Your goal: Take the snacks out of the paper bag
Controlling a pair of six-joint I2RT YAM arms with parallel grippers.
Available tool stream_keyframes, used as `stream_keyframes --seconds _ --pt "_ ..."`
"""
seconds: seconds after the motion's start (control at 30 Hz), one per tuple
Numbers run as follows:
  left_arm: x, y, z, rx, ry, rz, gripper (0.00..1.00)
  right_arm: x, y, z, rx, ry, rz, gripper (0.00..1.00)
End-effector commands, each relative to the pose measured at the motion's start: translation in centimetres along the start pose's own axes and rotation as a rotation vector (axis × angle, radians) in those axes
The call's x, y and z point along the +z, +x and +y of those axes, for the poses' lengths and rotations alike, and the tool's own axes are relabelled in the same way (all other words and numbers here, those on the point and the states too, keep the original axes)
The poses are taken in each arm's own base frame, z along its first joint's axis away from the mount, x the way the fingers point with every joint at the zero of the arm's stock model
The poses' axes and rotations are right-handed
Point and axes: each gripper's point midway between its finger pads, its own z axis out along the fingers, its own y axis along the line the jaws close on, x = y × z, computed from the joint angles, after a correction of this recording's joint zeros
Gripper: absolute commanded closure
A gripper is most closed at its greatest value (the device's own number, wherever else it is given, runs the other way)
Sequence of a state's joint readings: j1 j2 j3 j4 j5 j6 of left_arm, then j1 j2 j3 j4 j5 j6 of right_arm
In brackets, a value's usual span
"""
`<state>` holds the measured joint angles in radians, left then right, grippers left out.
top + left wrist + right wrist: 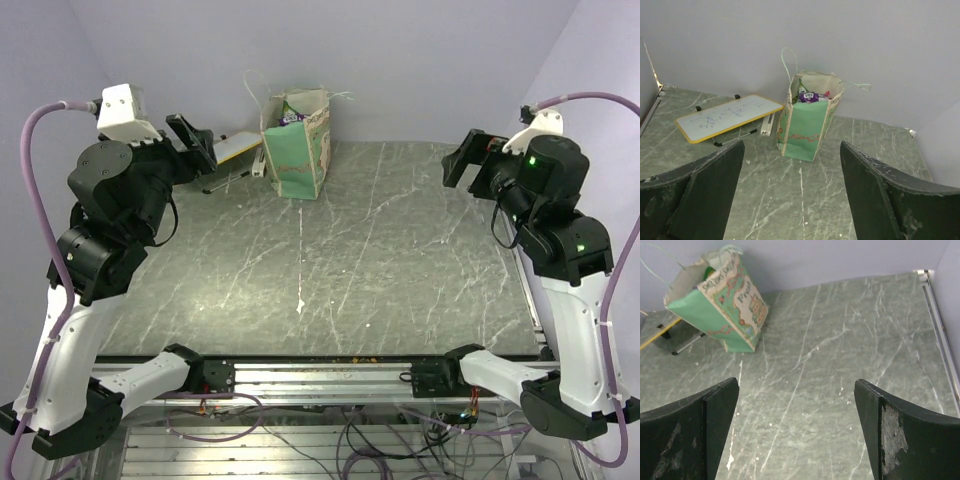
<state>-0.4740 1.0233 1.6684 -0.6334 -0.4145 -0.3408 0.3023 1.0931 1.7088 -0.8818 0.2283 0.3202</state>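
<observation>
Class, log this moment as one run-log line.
phase: pre-grasp | paper bag: upright, snacks inside | left gripper: open, empty | right gripper: open, empty

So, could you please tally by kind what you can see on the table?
Paper bag: 1
Purple snack packet in the bag's mouth: 1
White board with yellow edge: 1
Small white block beside the board: 1
Thin grey rod by the board: 1
Total: 5; other packets in the bag are too hidden to count.
</observation>
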Motion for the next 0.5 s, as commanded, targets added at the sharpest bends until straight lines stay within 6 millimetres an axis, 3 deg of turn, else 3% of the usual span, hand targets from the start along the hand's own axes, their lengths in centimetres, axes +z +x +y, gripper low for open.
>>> stream_keyframes --seconds 0.0,0.17,0.47 --pt "-0.7 1.0 1.1 -0.017 -0.034 0.02 0.11 0.2 1.6 -0.8 0.03 0.036 0.024 0.0" --pt "-1.3 2.6 1.5 -0.034 -0.025 0.039 0.07 1.0 4.4 -1.6 0.068 0.079 0.086 0.0" --pt "-1.1 5.4 2.1 -0.076 -0.055 0.1 0.02 3.5 9.6 -1.0 0.122 0.064 0.215 0.0"
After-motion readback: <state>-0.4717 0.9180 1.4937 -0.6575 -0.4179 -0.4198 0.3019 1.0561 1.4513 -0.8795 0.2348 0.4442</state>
